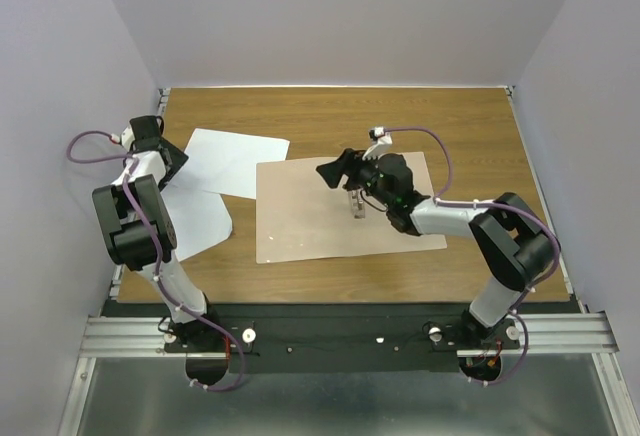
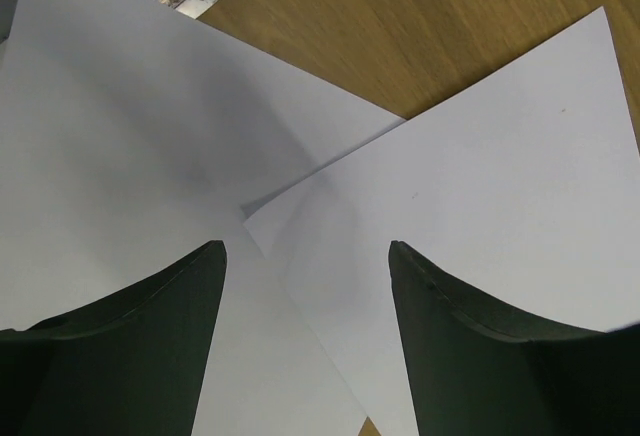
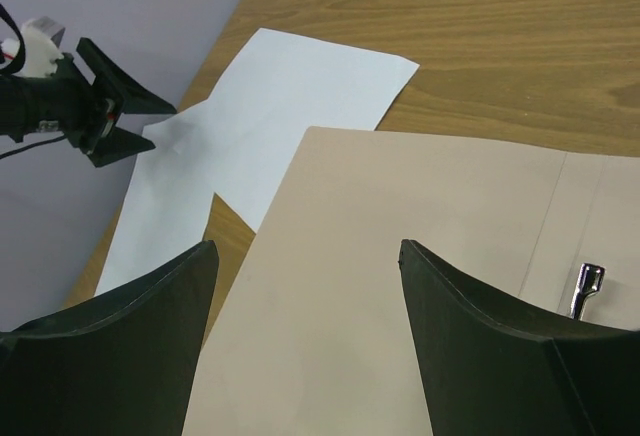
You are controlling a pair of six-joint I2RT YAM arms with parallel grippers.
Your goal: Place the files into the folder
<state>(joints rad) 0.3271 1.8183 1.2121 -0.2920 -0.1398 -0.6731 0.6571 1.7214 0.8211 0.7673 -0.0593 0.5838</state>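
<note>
**A:** Where does the left arm [image 1: 135, 221] sit?

**B:** Folded up along the left edge, with the elbow raised and the wrist reaching toward the far left. The left gripper [image 2: 305, 251] points downward. Its fingers are spread wide and grip nothing.

**A:** And the right arm [image 1: 480, 226]?

**B:** It rises from its near base, then the forearm stretches left toward the middle. The right gripper [image 3: 305, 246] points nearly level, well above the surface. Its fingers are just as wide apart and also grip nothing.

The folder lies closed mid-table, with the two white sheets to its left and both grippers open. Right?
Not quite: the folder lies open, its crease and metal clip showing in the right wrist view. The two white sheets lie to its left, and the left gripper and right gripper are open.
</note>
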